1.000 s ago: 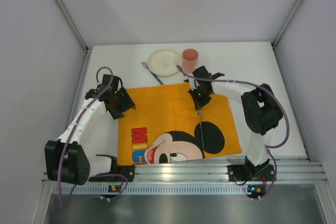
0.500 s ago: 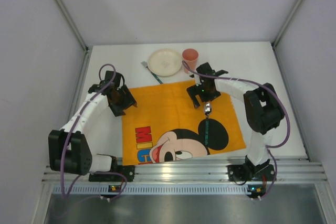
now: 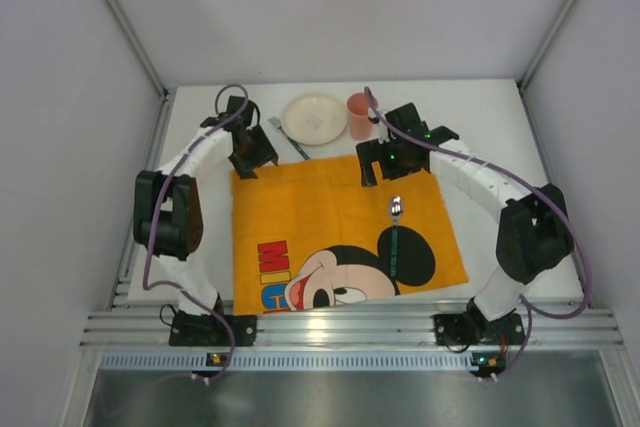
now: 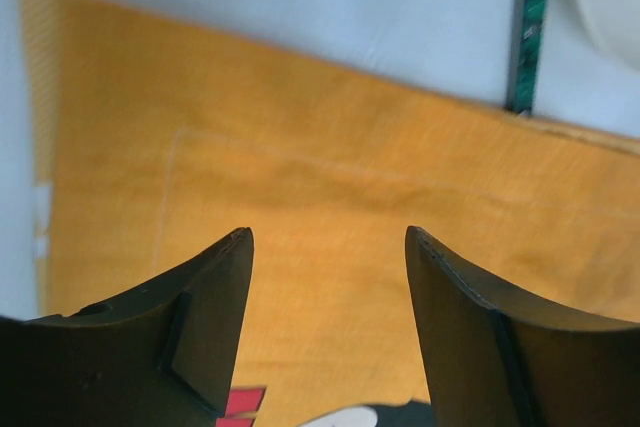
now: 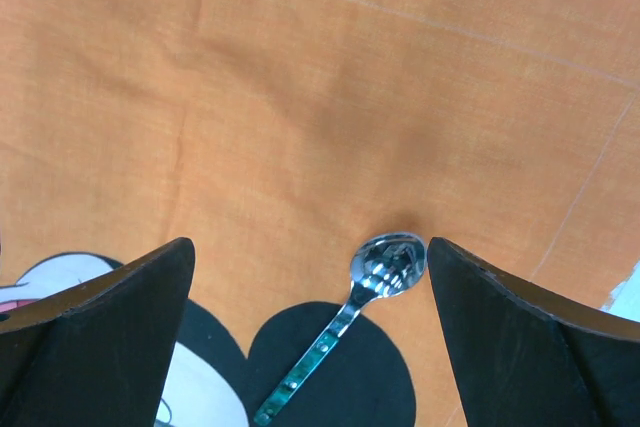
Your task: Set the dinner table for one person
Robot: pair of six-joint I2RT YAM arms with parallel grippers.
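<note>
Right gripper (image 5: 310,242) hangs wide open and empty above the far right part of an orange Mickey Mouse cloth (image 3: 320,209), its fingers spread with nothing between them. A spoon (image 5: 340,332) lies flat on the fabric below, clear of both fingers, its shiny bowl toward the far edge and its green handle running back across Mickey's black ear. Left gripper (image 4: 328,235), its fingers likewise parted and holding nothing, is poised over the cloth's far left corner.

The cloth is spread on the dinner table (image 3: 490,132), the white top that runs under everything in view and out to the grey walls (image 3: 60,97) on three sides. The cloth lies slightly skewed on it.

Past the cloth's far edge, on bare tabletop, a cream plate (image 3: 313,119) sits with a pink cup (image 3: 361,114) upright just to its right. A green-handled utensil (image 3: 291,143) lies slanted on the table left of the plate, its handle end meeting the cloth's far edge. It is a fork
</note>
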